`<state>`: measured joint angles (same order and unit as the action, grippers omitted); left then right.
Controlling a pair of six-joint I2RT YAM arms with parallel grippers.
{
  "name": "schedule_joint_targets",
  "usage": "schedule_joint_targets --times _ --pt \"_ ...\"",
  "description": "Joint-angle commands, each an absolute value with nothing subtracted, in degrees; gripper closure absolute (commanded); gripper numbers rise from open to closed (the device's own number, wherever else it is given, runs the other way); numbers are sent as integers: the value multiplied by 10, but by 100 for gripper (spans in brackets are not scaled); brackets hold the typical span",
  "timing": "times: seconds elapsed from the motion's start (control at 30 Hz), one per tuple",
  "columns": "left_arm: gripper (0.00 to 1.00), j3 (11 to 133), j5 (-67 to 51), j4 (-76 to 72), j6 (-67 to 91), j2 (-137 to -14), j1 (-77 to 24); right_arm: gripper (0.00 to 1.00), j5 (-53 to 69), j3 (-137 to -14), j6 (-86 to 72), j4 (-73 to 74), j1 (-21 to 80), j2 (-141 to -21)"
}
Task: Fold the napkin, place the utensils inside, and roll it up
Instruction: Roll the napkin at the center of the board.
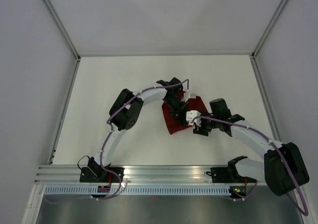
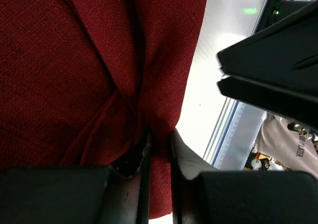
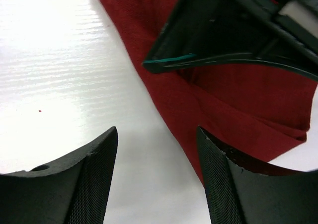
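Observation:
The dark red napkin (image 1: 175,124) lies crumpled in the middle of the white table. My left gripper's fingers are at its near part. In the left wrist view that gripper (image 2: 159,140) is shut on a bunched fold of the napkin (image 2: 74,60), with cloth pinched between the two fingers. My right gripper (image 1: 198,129) sits at the napkin's right edge. Its jaws (image 3: 156,134) stand open over bare table, and the right finger (image 3: 218,174) rests beside the napkin's edge (image 3: 238,95). The utensils are out of view.
The left gripper's black body (image 3: 223,30) hangs just ahead of the right gripper. The right arm (image 2: 271,70) fills the upper right of the left wrist view. An aluminium rail (image 1: 164,172) runs along the table's near edge. White walls bound the table (image 1: 124,80).

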<state>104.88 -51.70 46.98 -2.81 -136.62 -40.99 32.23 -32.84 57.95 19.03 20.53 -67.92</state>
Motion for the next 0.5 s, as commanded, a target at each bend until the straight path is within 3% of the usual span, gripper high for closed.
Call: schedule_joint_targets --times 0.0,0.47 --pt "98 1070 -502 509 -20 -1392 -402 30 273 -312 620 117 237 -684" --pt "98 1086 -515 533 -43 -1400 -401 29 199 -271 656 33 315 -736"
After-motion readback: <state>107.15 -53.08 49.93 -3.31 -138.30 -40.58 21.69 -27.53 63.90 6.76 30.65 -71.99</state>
